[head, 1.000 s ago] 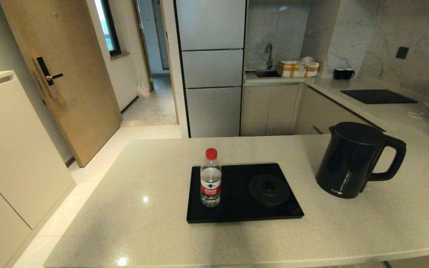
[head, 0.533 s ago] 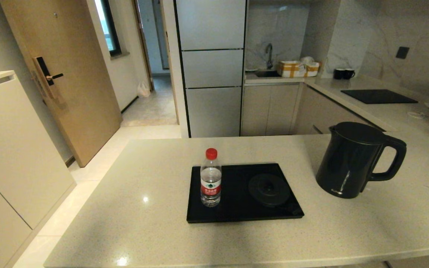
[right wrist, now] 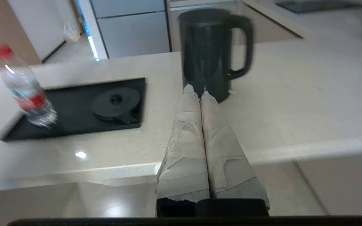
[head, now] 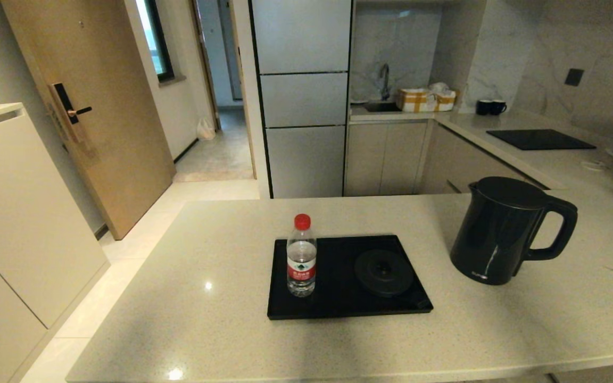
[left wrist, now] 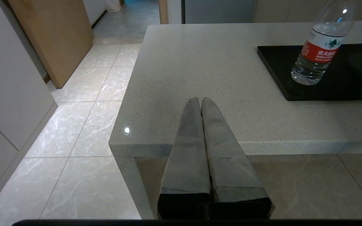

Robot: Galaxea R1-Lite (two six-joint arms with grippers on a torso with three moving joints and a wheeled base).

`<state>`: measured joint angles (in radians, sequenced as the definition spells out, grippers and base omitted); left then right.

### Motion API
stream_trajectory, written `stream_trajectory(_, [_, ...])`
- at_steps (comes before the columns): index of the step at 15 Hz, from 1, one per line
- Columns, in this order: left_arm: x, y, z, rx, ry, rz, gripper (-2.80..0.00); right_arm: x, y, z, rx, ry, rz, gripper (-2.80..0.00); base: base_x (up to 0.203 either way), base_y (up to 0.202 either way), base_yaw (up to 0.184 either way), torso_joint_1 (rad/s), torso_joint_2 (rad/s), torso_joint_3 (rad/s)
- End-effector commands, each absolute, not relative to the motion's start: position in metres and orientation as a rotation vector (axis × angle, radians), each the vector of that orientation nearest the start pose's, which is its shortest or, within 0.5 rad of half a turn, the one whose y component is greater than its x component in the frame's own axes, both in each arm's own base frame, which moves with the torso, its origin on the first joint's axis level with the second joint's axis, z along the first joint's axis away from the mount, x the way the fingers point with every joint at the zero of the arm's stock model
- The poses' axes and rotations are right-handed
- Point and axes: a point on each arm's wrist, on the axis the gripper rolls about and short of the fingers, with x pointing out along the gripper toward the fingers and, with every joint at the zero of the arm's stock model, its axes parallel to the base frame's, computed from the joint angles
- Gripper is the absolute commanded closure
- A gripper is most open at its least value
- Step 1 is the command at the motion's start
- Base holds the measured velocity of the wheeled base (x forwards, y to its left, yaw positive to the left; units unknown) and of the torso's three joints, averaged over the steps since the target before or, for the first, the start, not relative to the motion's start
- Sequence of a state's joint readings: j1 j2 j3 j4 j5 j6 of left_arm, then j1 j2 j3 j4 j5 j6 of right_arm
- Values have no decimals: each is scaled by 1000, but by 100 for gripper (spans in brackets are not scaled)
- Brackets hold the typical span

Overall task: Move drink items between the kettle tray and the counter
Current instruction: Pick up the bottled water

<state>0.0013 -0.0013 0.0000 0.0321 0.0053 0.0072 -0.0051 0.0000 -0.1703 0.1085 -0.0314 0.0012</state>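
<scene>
A clear water bottle (head: 301, 256) with a red cap stands upright on the left part of the glossy black kettle tray (head: 338, 298), beside the round base disc (head: 383, 272). The tall black kettle (head: 503, 230) stands on the beige counter (head: 205, 319) to the right of the tray, handle to the right. Neither arm shows in the head view. My left gripper (left wrist: 200, 100) is shut and empty over the counter's near left corner, with the bottle (left wrist: 322, 47) far ahead. My right gripper (right wrist: 196, 91) is shut and empty near the counter's front edge, facing the kettle (right wrist: 209, 50).
The counter's front edge (left wrist: 262, 147) lies under both grippers. At the far back right are a flat black cooktop panel (head: 540, 139), two small black mugs (head: 490, 106) and a sink with white, orange-taped boxes beside it. A wooden door (head: 88, 101) and tiled floor lie to the left.
The whole head view has shifted slightly downward. Bottle, tray and kettle keep their places relative to one another.
</scene>
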Motion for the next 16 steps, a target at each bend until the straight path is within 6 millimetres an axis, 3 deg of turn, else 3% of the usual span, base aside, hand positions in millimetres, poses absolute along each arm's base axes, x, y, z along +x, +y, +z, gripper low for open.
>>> stream_trajectory(1, [-23,0,72,8,32,8,0,-22,0,77,-47,-45,-19,0,0,0,0,0,0,0])
stream_trajectory(16, [-23,0,72,29,39,10,0,-23,0,75,-34,6,-1,0,0,0,0,0,0,0])
